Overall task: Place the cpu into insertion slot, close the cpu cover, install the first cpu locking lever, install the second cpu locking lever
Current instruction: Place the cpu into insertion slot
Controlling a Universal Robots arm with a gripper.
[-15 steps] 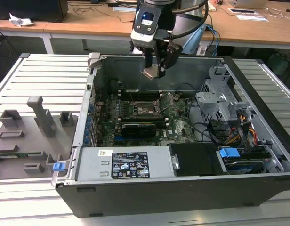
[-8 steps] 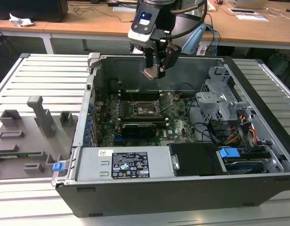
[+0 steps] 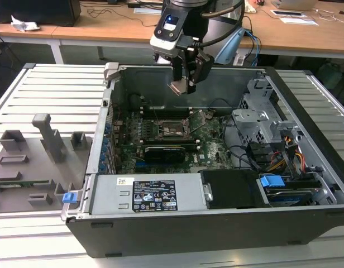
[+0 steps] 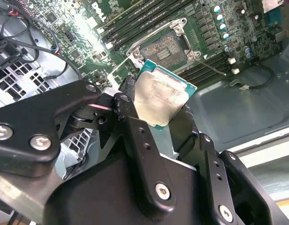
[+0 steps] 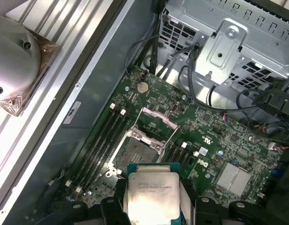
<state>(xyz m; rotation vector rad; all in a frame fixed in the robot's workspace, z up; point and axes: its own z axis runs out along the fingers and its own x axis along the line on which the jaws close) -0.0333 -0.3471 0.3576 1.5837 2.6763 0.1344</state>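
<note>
My gripper (image 3: 183, 85) hangs above the open computer case, shut on the cpu (image 3: 177, 87). In both wrist views the cpu (image 4: 161, 96) (image 5: 151, 197) is a pale silver square with a green rim, pinched at two opposite edges by the black fingers (image 4: 130, 112). The insertion slot (image 5: 135, 153) (image 4: 165, 49) lies well below the chip on the green board, its dark grid centre bare. The cpu cover (image 5: 156, 123) stands hinged up at the slot's right edge in the exterior view. A thin metal locking lever (image 4: 211, 68) sticks out beside the slot.
Long black memory strips (image 5: 100, 143) flank the slot. A long black card (image 3: 163, 151), a power supply (image 3: 152, 192) and a silvery drive cage (image 3: 256, 120) with cables crowd the case. A grey fixture tray (image 3: 32, 162) lies on the exterior view's left.
</note>
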